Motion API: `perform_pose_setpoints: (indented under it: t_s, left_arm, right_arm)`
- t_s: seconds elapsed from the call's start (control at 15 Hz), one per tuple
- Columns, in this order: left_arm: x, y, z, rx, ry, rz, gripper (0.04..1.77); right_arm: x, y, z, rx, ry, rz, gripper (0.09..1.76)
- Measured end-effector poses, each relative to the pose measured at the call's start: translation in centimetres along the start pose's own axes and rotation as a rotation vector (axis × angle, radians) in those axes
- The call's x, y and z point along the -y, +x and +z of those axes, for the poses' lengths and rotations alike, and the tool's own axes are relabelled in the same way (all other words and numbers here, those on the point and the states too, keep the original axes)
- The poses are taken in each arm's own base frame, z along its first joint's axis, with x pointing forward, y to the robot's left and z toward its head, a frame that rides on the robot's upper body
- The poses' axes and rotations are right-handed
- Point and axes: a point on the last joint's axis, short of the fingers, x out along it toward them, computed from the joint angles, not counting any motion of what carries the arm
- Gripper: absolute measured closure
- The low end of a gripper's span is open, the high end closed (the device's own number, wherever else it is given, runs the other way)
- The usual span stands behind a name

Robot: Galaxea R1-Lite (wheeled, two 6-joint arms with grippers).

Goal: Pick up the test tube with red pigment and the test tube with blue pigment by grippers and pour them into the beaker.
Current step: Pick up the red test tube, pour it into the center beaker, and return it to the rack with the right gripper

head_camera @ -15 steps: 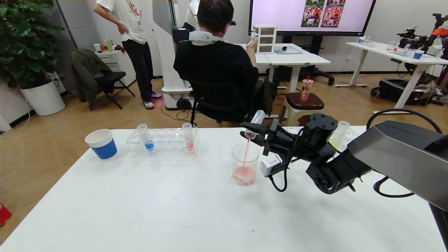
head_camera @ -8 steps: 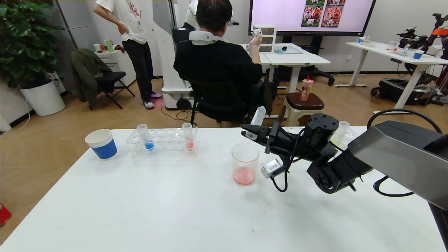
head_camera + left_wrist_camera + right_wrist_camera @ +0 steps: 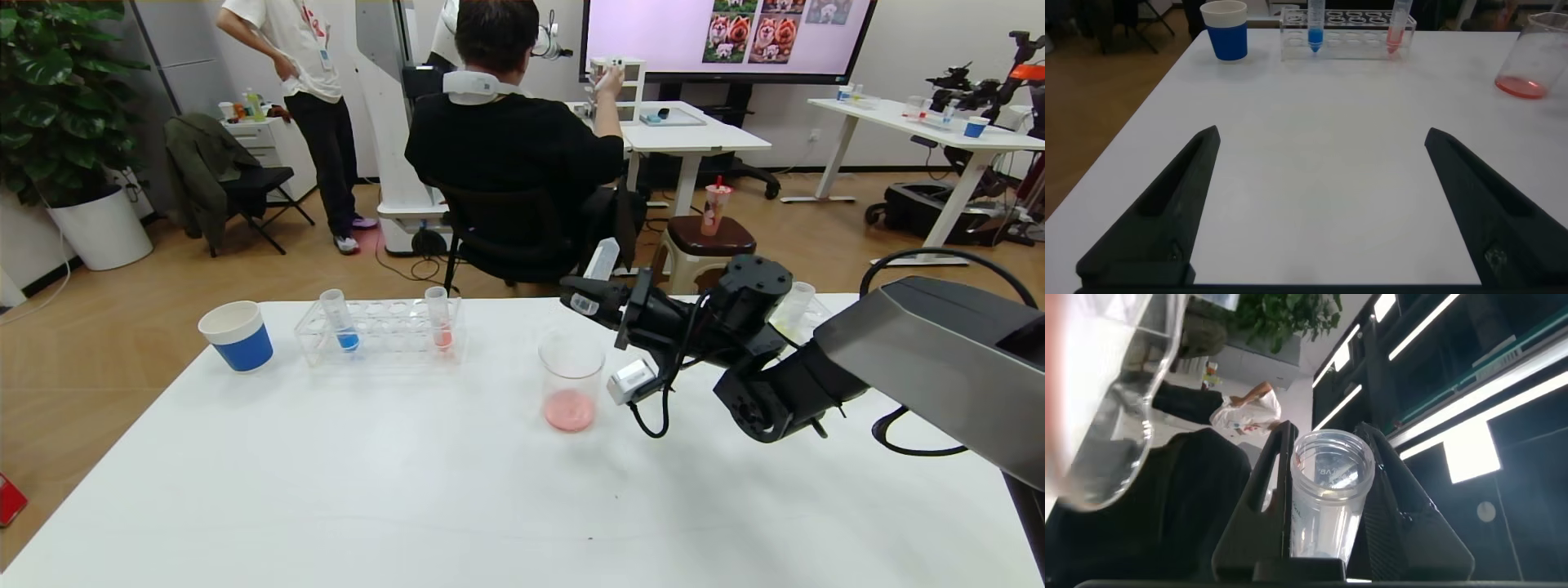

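Observation:
My right gripper hovers just above and behind the beaker, shut on a clear test tube that looks empty and is tipped mouth-down. In the right wrist view the same tube sits clamped between the black fingers. The beaker holds a shallow layer of red liquid. The test tube with blue pigment and a twin test tube with red pigment stand in a clear rack at the table's far left. My left gripper is open over bare table, near the front edge.
A blue-and-white paper cup stands left of the rack. A tube with yellow-green liquid shows behind my right arm. A seated person and a stool with a drink are beyond the table's far edge.
The red stream into the beaker has stopped. My right gripper has risen slightly and the tube's mouth has lifted away from the beaker rim.

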Motion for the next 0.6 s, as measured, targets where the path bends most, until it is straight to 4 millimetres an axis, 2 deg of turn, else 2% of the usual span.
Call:
perform_pose_setpoints:
  t_s: [0.33,0.6]
  left_arm:
    - [0.0,0.0,0.0,0.0,0.0,0.0,0.06]
    - [0.0,0.0,0.0,0.0,0.0,0.0,0.06]
  right_arm:
    - [4.8,1.0,-2.3,-0.093,0.28,-0.123,1.34]
    - [8.4,1.2,-2.8,-0.24,0.635,-0.269,1.34]
